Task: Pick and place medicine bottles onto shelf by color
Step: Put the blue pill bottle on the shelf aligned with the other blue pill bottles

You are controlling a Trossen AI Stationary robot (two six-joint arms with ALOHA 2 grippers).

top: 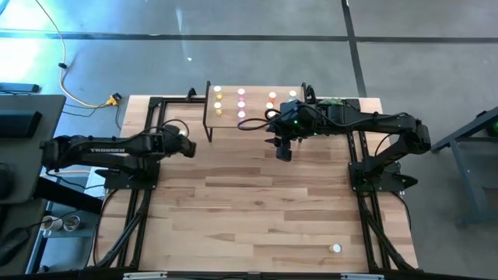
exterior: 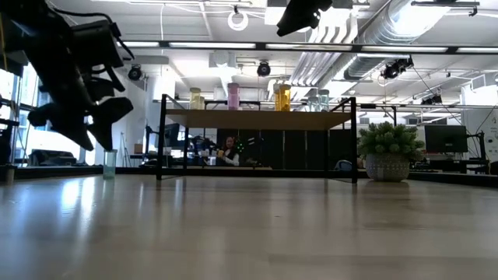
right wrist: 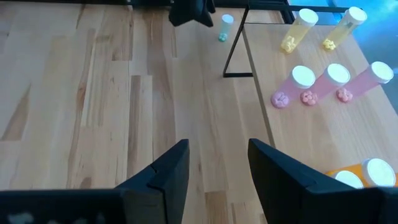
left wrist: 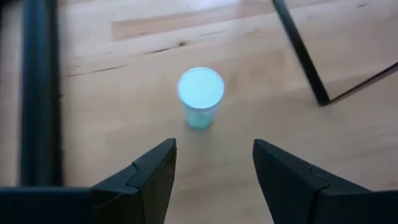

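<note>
1. Overhead, high view: your left gripper (top: pixel 187 145) hangs just left of the shelf (top: pixel 257 120), near its front left leg; the bottle's pale cap shows beside the gripper. Your right gripper (top: pixel 284 149) sits just off the shelf's front edge. The bottles on the shelf (top: pixel 241 103) stand in colour columns, yellow, pink, then orange. A stray bottle (top: pixel 335 249) lies well apart, near the table's front right corner; you could overlook it.

2. Level, low view: the green bottle (exterior: pixel 109 163) stands upright on the table beside the shelf's left leg, with the left gripper (exterior: pixel 82 117) above and beside it. Descend off-centre and a finger may tip so light a thing. A plant (exterior: pixel 389 152) stands to the shelf's right, clear of the work.

3. Left wrist view: the left gripper (left wrist: pixel 211 174) is released, fingers spread, and the green bottle (left wrist: pixel 200 96) lies ahead of the gap, not yet between them. Close early and you pinch air or knock the cap. The shelf leg (left wrist: pixel 301 53) is near; a swing towards it may strike it.

4. Right wrist view: the right gripper (right wrist: pixel 217 171) is released and holds nothing, over bare table beside the shelf. Yellow bottles (right wrist: pixel 298 28), pink bottles (right wrist: pixel 295 84) and an orange bottle (right wrist: pixel 367 171) crowd the board; a careless sweep here would topple sorted rows. The green bottle (right wrist: pixel 225 28) shows far off beneath the left arm.
</note>
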